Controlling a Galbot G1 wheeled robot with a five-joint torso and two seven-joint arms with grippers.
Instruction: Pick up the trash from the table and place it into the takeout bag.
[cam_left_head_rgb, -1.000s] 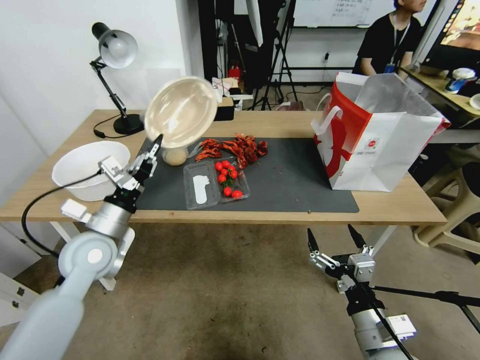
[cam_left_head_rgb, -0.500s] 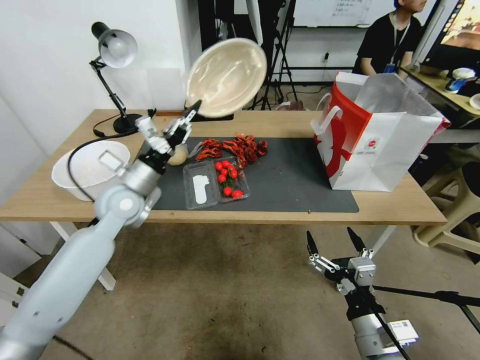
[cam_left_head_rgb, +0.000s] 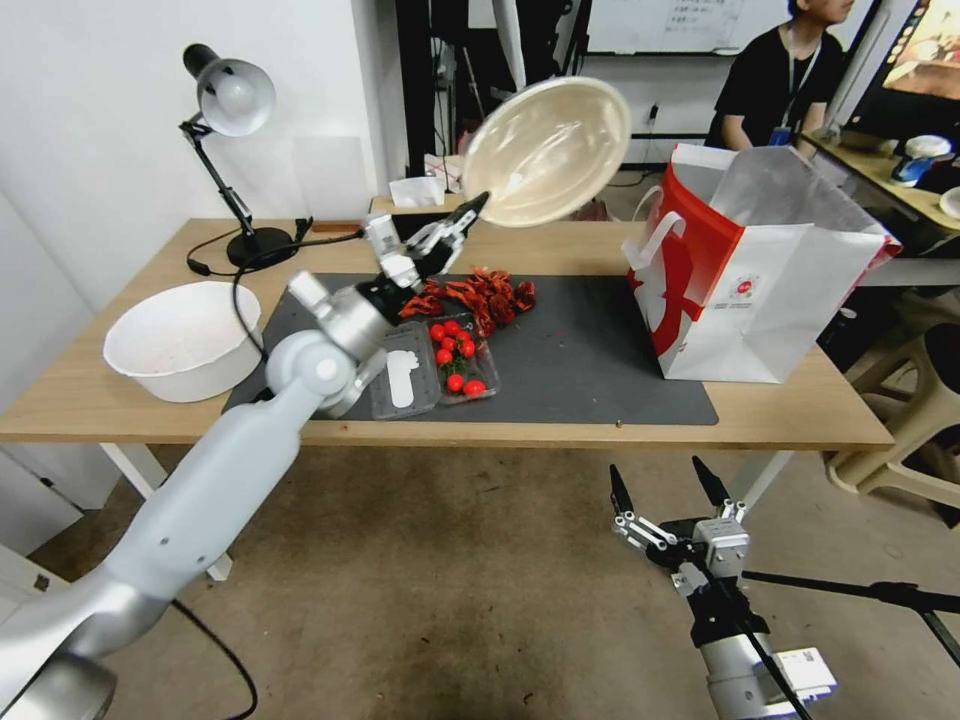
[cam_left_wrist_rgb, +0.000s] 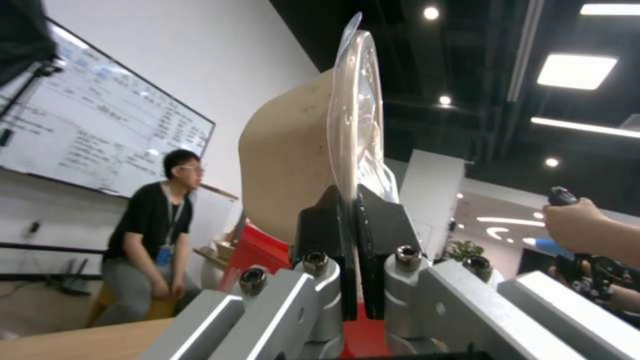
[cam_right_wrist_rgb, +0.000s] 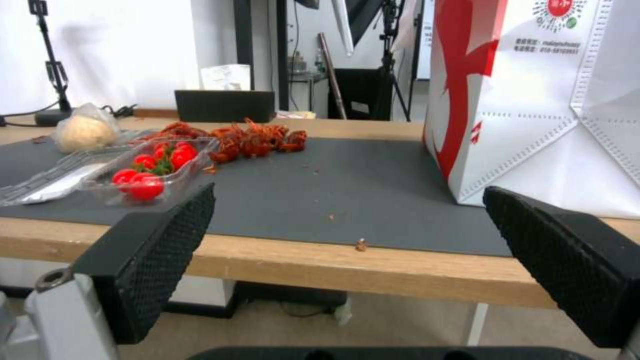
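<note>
My left gripper (cam_left_head_rgb: 462, 218) is shut on the rim of the beige oval lidded container (cam_left_head_rgb: 548, 150), holding it tilted on edge high above the dark mat (cam_left_head_rgb: 590, 360) on the table (cam_left_head_rgb: 780, 420). The left wrist view shows the two fingers (cam_left_wrist_rgb: 320, 225) pinching the container (cam_left_wrist_rgb: 293, 145) at its clear lid's edge. The takeout bag (cam_left_head_rgb: 760, 270) stands open at the table's right end, just right of the container. A pale wrapped wad (cam_right_wrist_rgb: 83, 131) lies on the mat's far left. My right gripper (cam_left_head_rgb: 657, 472) hangs open in front of the table's front edge, facing the bag (cam_right_wrist_rgb: 567, 100).
A clamshell box of cherry tomatoes (cam_left_head_rgb: 430, 365) and a pile of red crayfish shells (cam_left_head_rgb: 470, 295) lie mid-mat. A big white bowl (cam_left_head_rgb: 180, 340) and a desk lamp (cam_left_head_rgb: 230, 100) stand at the left end. A stool (cam_left_head_rgb: 900, 420) sits right of the table.
My left arm has swung right and upward with the container, from over the mat's left part to over its middle. The right gripper has stayed put in front of the table.
</note>
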